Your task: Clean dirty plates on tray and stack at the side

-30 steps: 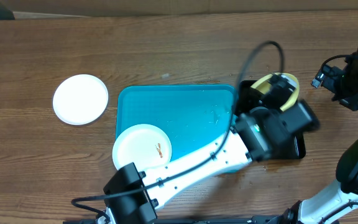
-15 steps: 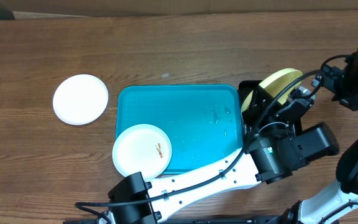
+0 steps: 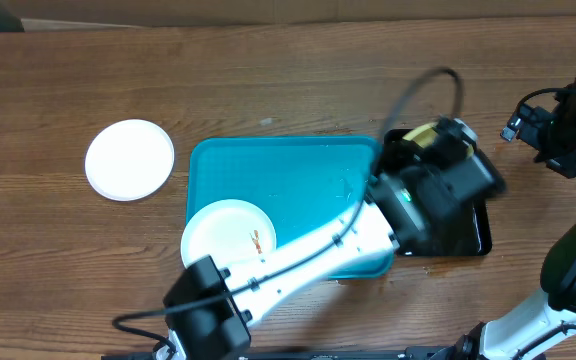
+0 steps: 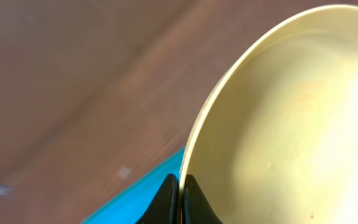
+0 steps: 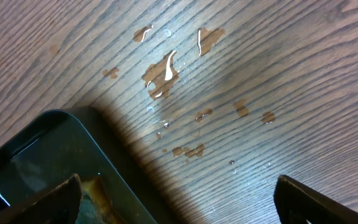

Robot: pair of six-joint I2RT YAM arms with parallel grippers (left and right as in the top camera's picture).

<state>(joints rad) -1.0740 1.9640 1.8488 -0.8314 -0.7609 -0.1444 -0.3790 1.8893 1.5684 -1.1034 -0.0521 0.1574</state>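
Pinch on the rim, operator: your left gripper [image 4: 180, 191] has its jaws pressed onto the edge of the pale yellow-green plate [image 4: 291, 124], and that thin bite is all that carries it. The plate hangs tilted over the black tray [image 3: 473, 238], just off the right end of the turquoise tray [image 3: 288, 165]. Move it slowly and hold the wrist steady. A rim grip like this looks likely to let a glossy plate swing or slip if you jerk. Lower it flat before you let go.

Your right gripper [image 5: 179, 186] has its jaws spread wide and holds nothing. It sits above wet wood, with water drops [image 5: 165, 70] just beside the black tray's corner.

The face of the plate in the wrist view is smooth and shiny. I can make out no smear on it, though the view is blurred. One white plate [image 3: 228, 240] lies in the turquoise tray with an orange-brown smear [image 3: 256, 240] on it. The other white plate [image 3: 130, 160] lies on the table, left of the tray, and its face looks clean, so I judge it the likely start of the stack.
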